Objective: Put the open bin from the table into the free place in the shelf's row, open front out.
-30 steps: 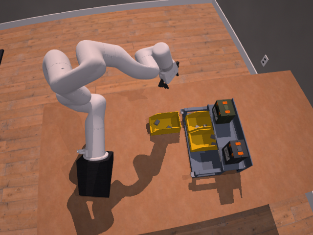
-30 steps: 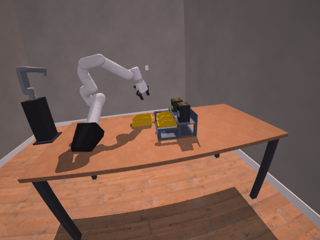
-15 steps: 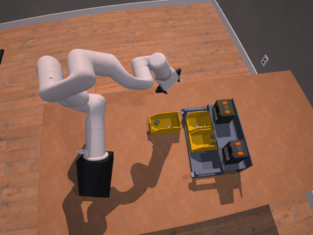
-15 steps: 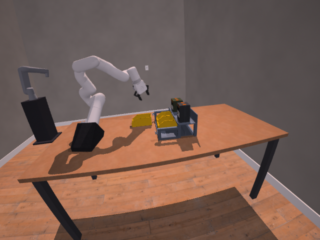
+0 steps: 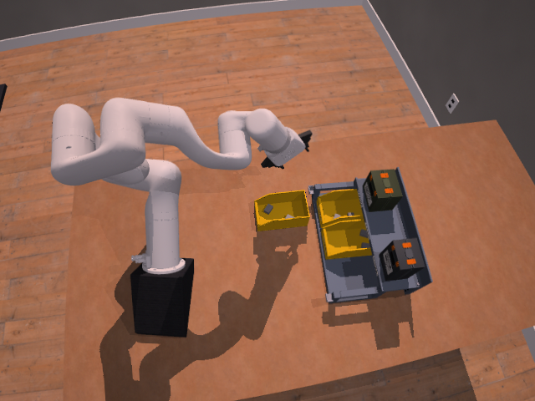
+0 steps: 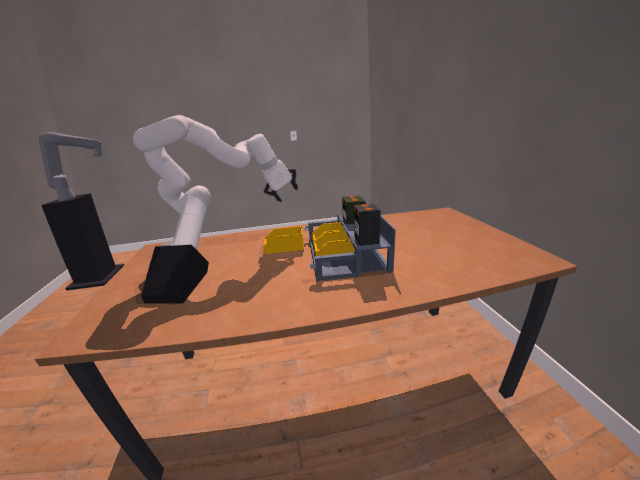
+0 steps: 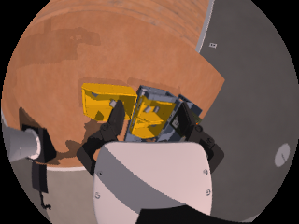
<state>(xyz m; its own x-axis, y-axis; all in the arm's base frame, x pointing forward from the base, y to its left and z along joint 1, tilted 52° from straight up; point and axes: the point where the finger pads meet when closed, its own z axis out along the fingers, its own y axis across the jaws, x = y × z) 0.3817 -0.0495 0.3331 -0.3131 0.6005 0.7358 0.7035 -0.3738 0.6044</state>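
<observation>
Hanging released and empty, the black two-fingered hand sits well above the brown counter. The yellow open-fronted plastic bin lies at six o'clock from it, just beside the grey metal shelf, its long axis toward the shelf.

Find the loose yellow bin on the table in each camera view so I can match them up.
Top: the yellow bin sits mid-frame, just left of the grey shelf.
Exterior: the bin is centre-left, on the table left of the shelf.
Wrist: the bin is left of centre, above the gripper.
Shared landmark: the shelf's two yellow bins beside it.
</observation>
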